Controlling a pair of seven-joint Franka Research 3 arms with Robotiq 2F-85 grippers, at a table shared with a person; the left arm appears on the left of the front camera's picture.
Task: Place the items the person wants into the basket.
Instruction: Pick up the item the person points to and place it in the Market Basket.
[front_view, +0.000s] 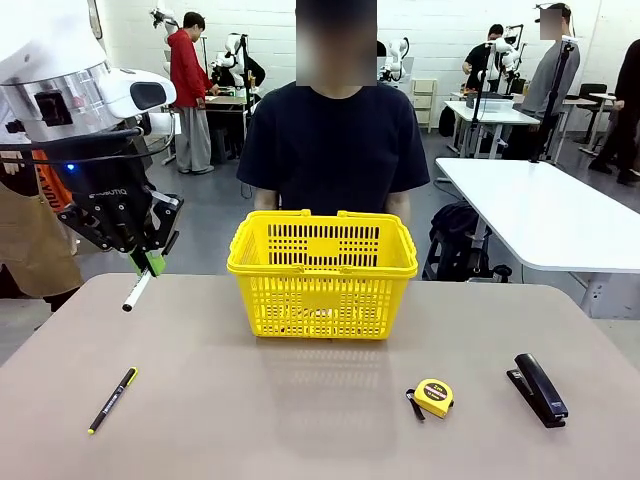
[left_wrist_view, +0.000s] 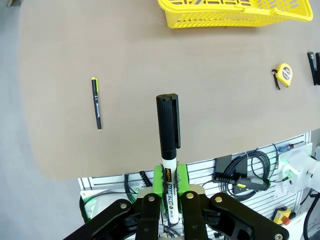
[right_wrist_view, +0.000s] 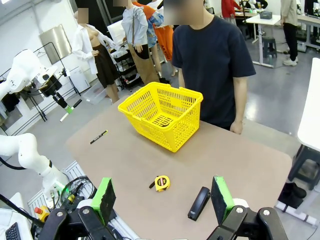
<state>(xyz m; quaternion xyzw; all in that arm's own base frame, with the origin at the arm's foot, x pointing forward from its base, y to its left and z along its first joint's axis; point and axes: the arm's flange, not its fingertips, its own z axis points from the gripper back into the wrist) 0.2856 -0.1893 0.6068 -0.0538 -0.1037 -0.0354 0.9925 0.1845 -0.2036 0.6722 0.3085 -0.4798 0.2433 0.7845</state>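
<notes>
left hand (front_view: 152, 262) marked ROBOTIQ, gripping marker (left_wrist_view: 167, 130)

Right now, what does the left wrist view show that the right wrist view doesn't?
Left wrist view: the left gripper up close, shut on the marker by its white barrel. Right wrist view: the person standing behind the basket, and the open right gripper. Both: basket, pen, tape measure, stapler.
</notes>
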